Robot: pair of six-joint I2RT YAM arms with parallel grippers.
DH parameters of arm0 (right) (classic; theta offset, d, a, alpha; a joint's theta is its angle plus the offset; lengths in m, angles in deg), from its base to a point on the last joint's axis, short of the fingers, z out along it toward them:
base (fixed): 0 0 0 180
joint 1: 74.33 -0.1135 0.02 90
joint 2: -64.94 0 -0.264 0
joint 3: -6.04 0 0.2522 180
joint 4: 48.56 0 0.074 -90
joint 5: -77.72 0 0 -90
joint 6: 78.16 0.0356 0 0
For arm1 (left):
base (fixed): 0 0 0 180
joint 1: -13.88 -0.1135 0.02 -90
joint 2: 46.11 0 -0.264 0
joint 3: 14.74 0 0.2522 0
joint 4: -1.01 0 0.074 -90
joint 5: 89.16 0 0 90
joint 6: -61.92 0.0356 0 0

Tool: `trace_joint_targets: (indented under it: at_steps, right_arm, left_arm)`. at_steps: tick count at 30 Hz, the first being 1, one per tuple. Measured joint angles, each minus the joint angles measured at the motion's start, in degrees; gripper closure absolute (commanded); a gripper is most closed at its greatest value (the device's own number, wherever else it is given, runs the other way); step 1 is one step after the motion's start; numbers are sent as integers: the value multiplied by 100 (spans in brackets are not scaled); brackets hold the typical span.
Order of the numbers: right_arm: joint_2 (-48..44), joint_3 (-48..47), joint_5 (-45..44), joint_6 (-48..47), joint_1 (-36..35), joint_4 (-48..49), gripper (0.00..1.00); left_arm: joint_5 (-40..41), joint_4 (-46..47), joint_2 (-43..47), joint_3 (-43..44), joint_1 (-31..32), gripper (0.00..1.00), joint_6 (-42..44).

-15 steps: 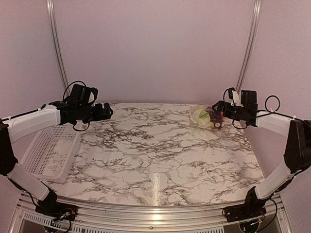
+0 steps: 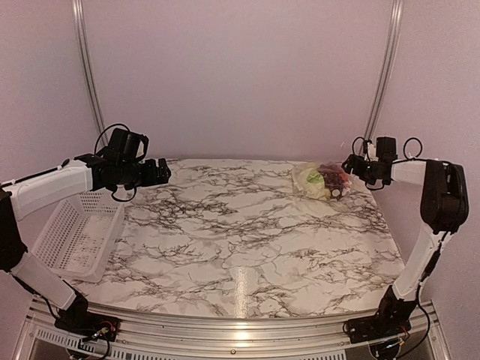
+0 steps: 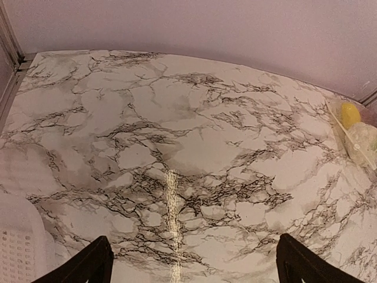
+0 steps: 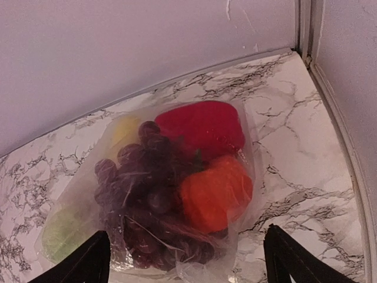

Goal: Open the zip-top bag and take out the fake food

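The clear, crinkly zip-top bag of coloured plastic fake food is lying before the right gripper, jaws gaping wide, while the left gripper is hovering well apart, equally wide.

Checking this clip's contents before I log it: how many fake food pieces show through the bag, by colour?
red piece: 1
orange piece: 1
dark purple grape bunch: 1
yellow piece: 1
pale green-cream lump: 1
Total: 5, all inside the zip-top bag. The yellow and pale ones are blurred by the plastic.
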Motion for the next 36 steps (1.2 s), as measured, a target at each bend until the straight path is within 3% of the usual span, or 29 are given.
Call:
trace_joint_targets:
  at_steps: [4, 12, 13, 22, 36]
  right_arm:
    - [450, -310, 155, 11, 15, -79, 41]
    - [667, -269, 953, 203, 15, -11, 98]
    - [667, -227, 1064, 223, -2, 37, 100]
    - [107, 627, 1580, 251, -682, 391, 100]
    - [-750, 1792, 2157, -175, -3499, 850, 100]
  left_arm:
    - [90, -118, 0, 98, 4, 1, 24]
    - [109, -227, -9, 166, 4, 1, 26]
    - [105, -232, -11, 170, 4, 1, 28]
    - [-20, -227, -68, 173, 7, 1, 35]
    - [-520, -59, -133, 168, 9, 1, 48]
